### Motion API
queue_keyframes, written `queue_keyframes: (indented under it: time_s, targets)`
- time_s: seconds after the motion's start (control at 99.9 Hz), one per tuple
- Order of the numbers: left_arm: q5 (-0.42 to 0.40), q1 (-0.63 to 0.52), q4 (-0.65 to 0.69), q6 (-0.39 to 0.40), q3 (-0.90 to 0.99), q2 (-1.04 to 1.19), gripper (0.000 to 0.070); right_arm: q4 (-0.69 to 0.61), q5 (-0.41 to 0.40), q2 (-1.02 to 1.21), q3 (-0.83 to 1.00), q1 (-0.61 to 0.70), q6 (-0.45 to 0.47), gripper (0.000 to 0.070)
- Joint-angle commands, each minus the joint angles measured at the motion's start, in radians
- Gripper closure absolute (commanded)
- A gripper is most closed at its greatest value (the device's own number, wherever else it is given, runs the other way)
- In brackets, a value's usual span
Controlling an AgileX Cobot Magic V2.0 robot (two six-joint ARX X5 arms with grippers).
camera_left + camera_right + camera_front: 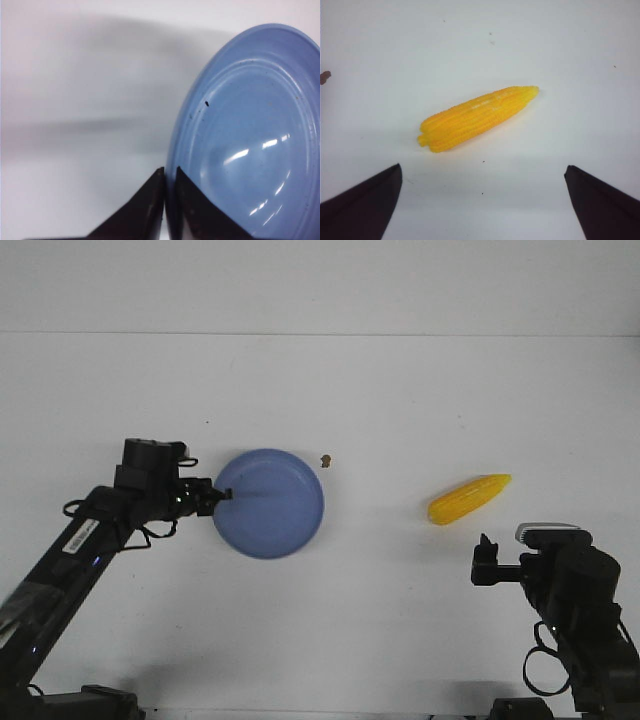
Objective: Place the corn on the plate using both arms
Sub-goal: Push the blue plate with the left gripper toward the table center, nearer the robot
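Plate (270, 503) held above the white table (400, 620), nothing in it. Left gripper (222, 495) pinched tight on the plate's left rim, 2 fingers (145, 212) nearly meeting across it. Right gripper (486, 558) spread wide, holding nothing. Corn (469, 499) lies on the table just beyond the right gripper, untouched, well right of the plate. Small brown speck (325, 460) near the plate's far-right edge.

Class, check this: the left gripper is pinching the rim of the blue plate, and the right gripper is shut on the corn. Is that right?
Not quite. The right gripper is open, its fingers spread apart short of the corn, as the right wrist view shows. The left gripper does pinch the plate rim.
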Motion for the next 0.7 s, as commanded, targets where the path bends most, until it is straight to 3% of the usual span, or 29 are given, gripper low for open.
queue_keyframes:
  time_s: [0.0,0.1,0.28,0.691]
  targets:
    - [0.021,-0.039,0.041,-0.046,-0.052,-0.033,0.0696,0.008,-0.003,0.003,0.016,0.0,0.007,0.0002]
    - [0.072,-0.1,0.079,-0.076,-0.133,-0.06,0.0696,0.009,-0.003,0.003,0.016,0.0,0.007,0.0002]
    - [0.074,-0.188,0.139,-0.106,-0.213,-0.054,0.0695,0.01,-0.003,0.003,0.016,0.0,0.007,0.0002]
    - [0.069,-0.241,0.189,-0.106,-0.239,0.017,0.0687,0.007,-0.003,0.003,0.016,0.0,0.007,0.0002]
